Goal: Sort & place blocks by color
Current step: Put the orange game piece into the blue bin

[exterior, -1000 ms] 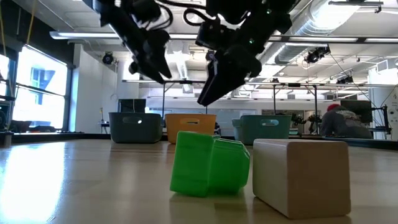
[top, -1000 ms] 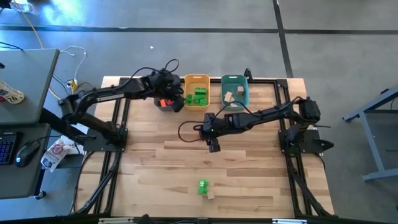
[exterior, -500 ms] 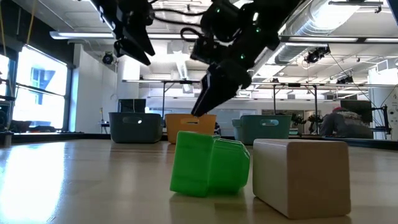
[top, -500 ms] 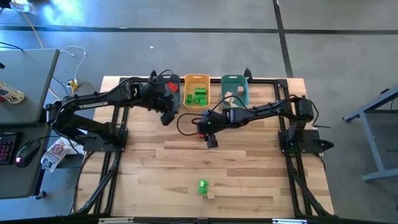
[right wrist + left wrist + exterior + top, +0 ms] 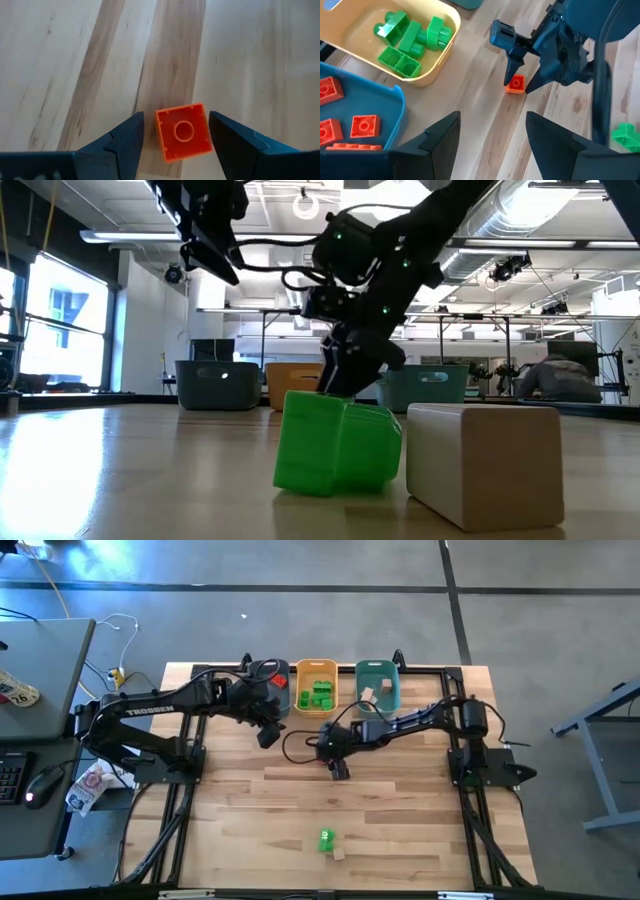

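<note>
My right pincer [image 5: 175,137], fingers spread, straddles a red block [image 5: 182,132] lying flat on the table [image 5: 400,820] just before the bins. The block sits between both fingers, touching neither, its square face slightly skewed to them. My left pincer [image 5: 492,137], also spread, waits empty beside the blue bin [image 5: 395,107], farther off.

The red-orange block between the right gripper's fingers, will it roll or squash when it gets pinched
Probably neither. The red-orange block is a squat, flat-sided square lying flat on the table, so it should sit still rather than roll. It looks like rigid moulded plastic, so the open right gripper could likely pinch it firmly, though smooth sides might slip.
</note>
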